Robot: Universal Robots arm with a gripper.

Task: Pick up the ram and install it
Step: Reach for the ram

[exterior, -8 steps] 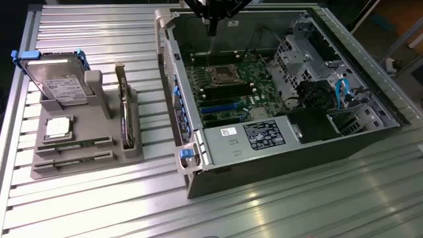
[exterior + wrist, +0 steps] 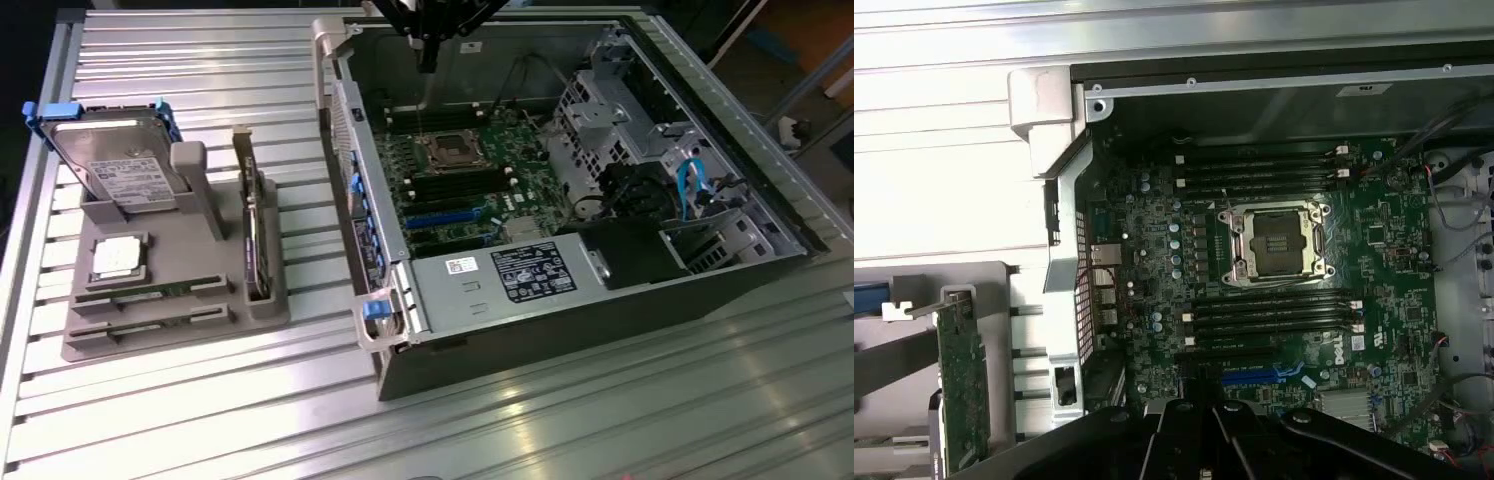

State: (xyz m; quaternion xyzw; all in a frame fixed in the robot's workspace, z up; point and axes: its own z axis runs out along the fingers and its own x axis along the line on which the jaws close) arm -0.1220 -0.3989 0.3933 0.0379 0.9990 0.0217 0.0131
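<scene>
Green, long, narrow PCB ram stick lies flat in a slot of the grey plastic parts holder, well apart from the black two-finger gripper, off toward the exterior view's left of it. Jaws are closed tight w/ nothing between them; in the wrist view the gripper hangs over the green motherboard. Directly below the tool: open dark-grey metal PC case, w/ long black memory slots on both sides of the silver CPU socket, all looking empty. Step in hand, as I read it: pickup not begun, tool above the install site, not the part. A grasp would call for jaws opened first, then lined up on the stick's thin edges, w/ care for its neighbours in the holder: silver labelled hard drive w/ blue clips and upright dark expansion card. Everything sits on a ribbed aluminium table; room beyond is dark, little detail.
</scene>
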